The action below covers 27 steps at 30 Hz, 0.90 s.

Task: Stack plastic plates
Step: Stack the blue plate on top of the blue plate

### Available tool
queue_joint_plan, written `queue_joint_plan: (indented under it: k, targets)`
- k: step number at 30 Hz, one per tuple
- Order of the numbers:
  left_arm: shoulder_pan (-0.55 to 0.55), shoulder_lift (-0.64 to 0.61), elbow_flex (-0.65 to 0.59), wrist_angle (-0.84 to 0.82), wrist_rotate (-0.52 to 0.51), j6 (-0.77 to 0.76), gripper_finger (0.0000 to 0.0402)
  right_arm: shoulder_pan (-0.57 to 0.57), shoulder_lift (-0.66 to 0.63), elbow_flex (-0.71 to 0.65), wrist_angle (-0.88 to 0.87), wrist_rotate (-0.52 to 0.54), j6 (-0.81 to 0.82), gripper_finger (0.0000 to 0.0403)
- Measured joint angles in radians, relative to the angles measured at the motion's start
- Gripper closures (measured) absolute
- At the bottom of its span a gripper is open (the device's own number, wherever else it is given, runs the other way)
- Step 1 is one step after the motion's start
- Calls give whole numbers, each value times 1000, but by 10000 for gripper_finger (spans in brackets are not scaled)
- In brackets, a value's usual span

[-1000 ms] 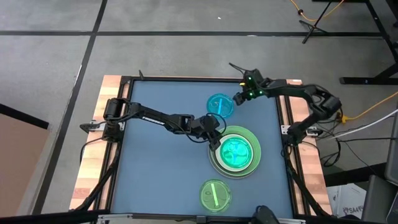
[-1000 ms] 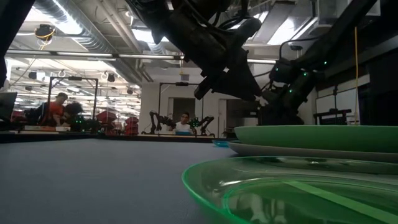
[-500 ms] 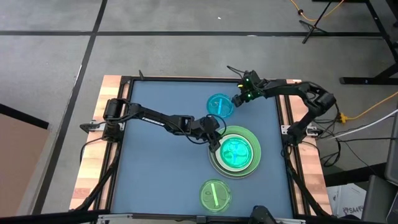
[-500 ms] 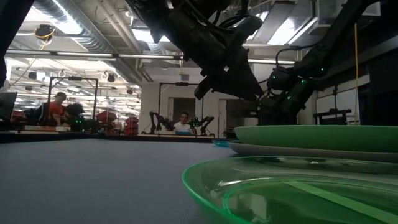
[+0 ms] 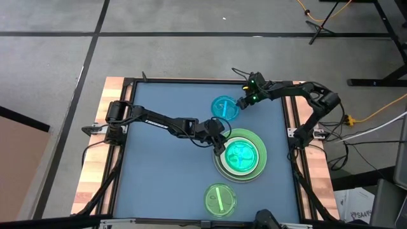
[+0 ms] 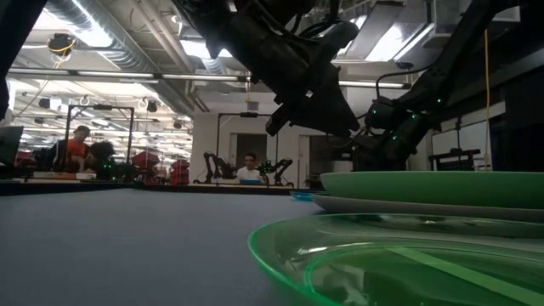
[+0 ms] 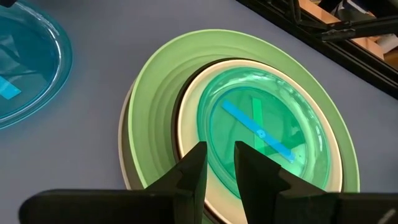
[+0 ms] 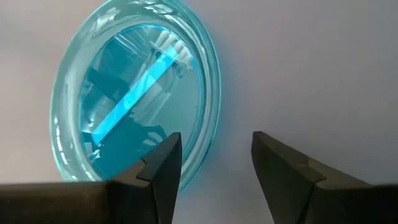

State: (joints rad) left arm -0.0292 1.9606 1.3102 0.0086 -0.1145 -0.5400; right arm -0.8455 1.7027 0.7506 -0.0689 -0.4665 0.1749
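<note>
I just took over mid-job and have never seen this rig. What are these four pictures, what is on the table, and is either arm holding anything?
Two dark robot arms work at a blue table. One picture looks straight down, one looks level across the tabletop, and two come from the arms' wrists.

A stack of plates sits right of centre, with a small translucent green plate on top. The left gripper hovers at its edge, fingers nearly shut, holding nothing.

The right gripper, open and empty, straddles the rim of a small blue plate. Another green plate lies alone near the front.
</note>
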Motion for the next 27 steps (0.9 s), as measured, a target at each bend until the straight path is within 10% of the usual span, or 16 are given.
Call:
queue_joint_plan:
  k: [27]
  targets:
    - [0,0,0,0,0,0,328,113,1,-1,15,64,-73,210]
